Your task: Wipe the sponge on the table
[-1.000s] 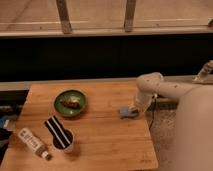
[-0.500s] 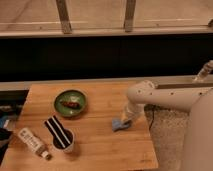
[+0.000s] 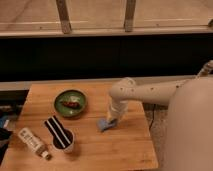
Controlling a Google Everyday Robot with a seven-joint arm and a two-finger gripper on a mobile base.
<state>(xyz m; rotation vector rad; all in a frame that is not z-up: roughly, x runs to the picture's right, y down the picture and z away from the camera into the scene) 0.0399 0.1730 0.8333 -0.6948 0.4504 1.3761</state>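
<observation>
The light-blue sponge [image 3: 104, 123] lies flat on the wooden table [image 3: 90, 150], a little right of its centre. My gripper [image 3: 113, 120] comes down from the white arm at the right and presses onto the sponge's right end. The arm's wrist is above the dark gripper tips, which are in view.
A green bowl [image 3: 70, 102] with something dark in it sits at the back left. A black-and-white striped cloth [image 3: 59, 134] hangs over a dark cup at the front left, beside a white bottle [image 3: 33, 143] lying down. The table's right edge is close to the arm.
The arm has swung left and toward the front of the table, and the sponge has slid with it from near the right edge toward the middle.
</observation>
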